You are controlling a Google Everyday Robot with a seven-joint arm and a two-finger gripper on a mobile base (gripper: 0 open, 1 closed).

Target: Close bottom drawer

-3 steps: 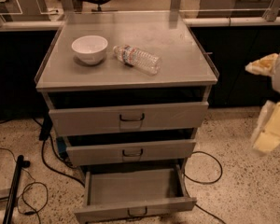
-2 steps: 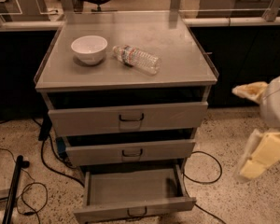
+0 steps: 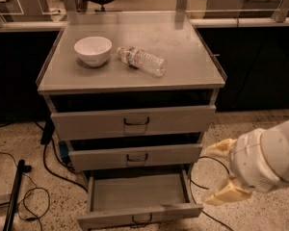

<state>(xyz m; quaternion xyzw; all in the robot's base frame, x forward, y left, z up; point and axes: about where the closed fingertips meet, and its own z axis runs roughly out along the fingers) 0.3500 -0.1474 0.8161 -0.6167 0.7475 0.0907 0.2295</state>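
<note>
bottom drawer pulled out; gripper just right of it, fingers spread, empty.

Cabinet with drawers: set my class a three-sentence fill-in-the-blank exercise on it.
1. The bottom drawer is ____, not shut.
2. On the cabinet top, the bottle lies on its ____ beside the bowl.
3. The open gripper, right of the bottom drawer in the picture, holds ____.
Missing words: open; side; nothing.

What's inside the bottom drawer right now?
The bottom drawer stands open; the visible part of its grey tray holds nothing. Its rear strip is hidden under the middle drawer. The gripper, open, hovers outside, at the picture's right.
</note>
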